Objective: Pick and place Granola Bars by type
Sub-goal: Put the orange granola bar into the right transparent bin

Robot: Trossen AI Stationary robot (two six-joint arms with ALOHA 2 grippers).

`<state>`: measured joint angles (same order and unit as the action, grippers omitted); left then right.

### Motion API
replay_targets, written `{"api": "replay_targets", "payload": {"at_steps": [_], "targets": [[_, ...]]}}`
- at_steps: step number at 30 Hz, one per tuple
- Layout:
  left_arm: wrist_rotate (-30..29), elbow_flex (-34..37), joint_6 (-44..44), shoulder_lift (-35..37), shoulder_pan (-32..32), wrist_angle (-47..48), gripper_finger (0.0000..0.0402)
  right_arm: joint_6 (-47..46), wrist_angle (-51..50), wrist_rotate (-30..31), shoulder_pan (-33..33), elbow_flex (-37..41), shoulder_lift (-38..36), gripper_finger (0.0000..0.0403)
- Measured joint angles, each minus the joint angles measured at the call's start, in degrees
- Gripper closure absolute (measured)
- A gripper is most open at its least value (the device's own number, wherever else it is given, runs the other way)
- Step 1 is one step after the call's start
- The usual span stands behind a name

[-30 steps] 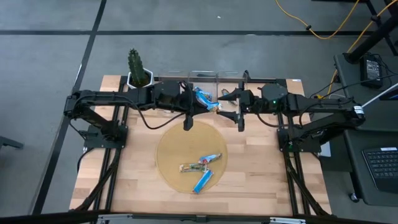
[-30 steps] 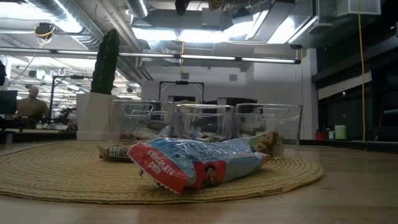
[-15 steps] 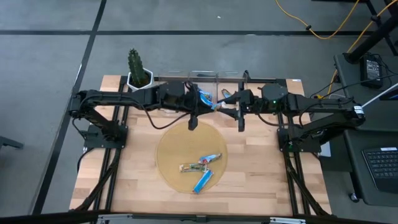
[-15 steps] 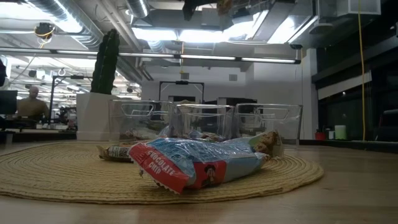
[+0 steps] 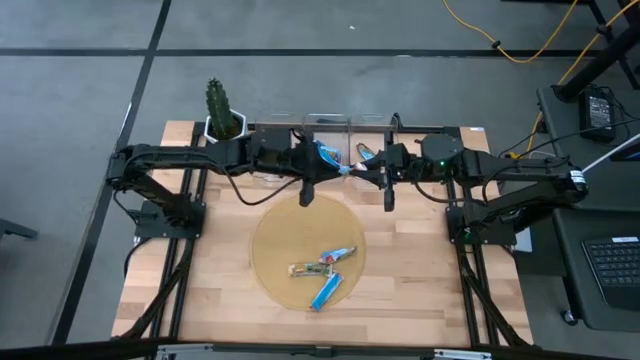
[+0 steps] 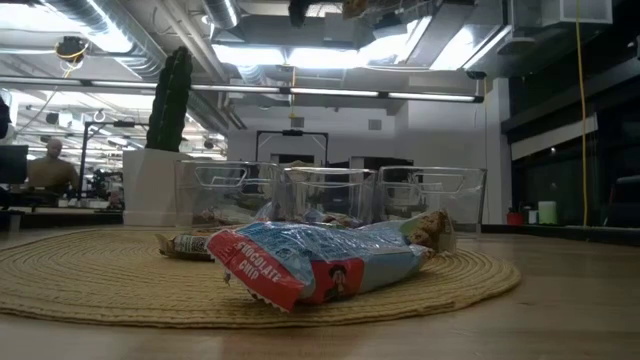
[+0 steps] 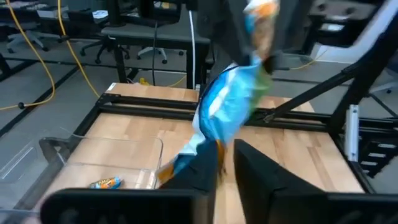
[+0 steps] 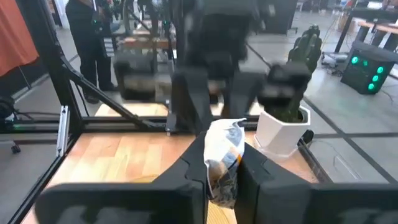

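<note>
A blue-and-silver granola bar (image 5: pixel 330 157) hangs in the air between my two grippers, just in front of the clear bins (image 5: pixel 325 122). My right gripper (image 5: pixel 358 166) is shut on its right end. My left gripper (image 5: pixel 320 160) stands at its left end, and the left wrist view shows a narrow gap between that gripper's (image 7: pixel 227 165) fingers. Three more bars lie flat on the round woven mat (image 5: pixel 270 235): a blue-and-silver one (image 5: pixel 338 256), a brown one (image 5: pixel 308 269) and a bright blue one (image 5: pixel 325 292). My left gripper comes level from the table's left. The bar's left end (image 7: pixel 189 155) lies by the inner side of one finger (image 7: pixel 206 167), with bare table showing through the gap beside it. Whether it still touches the wrapper, I cannot tell. My right gripper pinches the bar's right end (image 8: pixel 224 143) between its two fingers, coming level from the table's right, along the bar. The bar is lifted clear of the table and reaches from these fingers toward the left gripper.
Three clear bins stand in a row along the far edge; at least two hold bars. A potted cactus (image 5: pixel 222 110) stands at the far left corner. Bare wood lies to the left and right of the mat.
My right gripper has shut on the bar's right end; a second ago its fingers stood wide apart around it. The bar stays in the air between the two grippers.
</note>
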<state>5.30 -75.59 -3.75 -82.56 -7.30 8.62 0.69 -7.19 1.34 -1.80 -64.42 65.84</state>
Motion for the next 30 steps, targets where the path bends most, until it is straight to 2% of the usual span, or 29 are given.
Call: {"api": "replay_targets", "payload": {"at_steps": [5,9,15,20,24,30], "targets": [[0.00,-0.06,-0.49,6.85,0.01,3.47,0.0300,3.60,-11.23,2.99,-0.07,-6.42,0.00,0.0365],[-0.21,-0.11,-3.69,11.44,0.62,6.80,0.0269,4.00,-24.91,5.95,-0.07,-13.78,-0.01,0.0365],[-0.22,0.30,-6.05,12.16,4.78,8.53,0.0258,-0.33,-44.23,6.75,-0.07,-21.09,-0.04,0.0365],[-1.70,1.24,-6.05,9.93,7.69,8.60,0.0264,-2.95,-50.55,6.56,-1.87,-22.78,0.01,0.0367],[-1.79,1.41,-6.05,7.91,8.82,8.23,0.0267,-0.13,-51.53,5.78,-8.40,-24.93,1.10,0.0362],[-1.16,1.49,-6.13,6.01,8.85,6.68,0.0264,6.35,-58.66,-2.91,-23.94,-38.36,9.45,0.0370]]}}
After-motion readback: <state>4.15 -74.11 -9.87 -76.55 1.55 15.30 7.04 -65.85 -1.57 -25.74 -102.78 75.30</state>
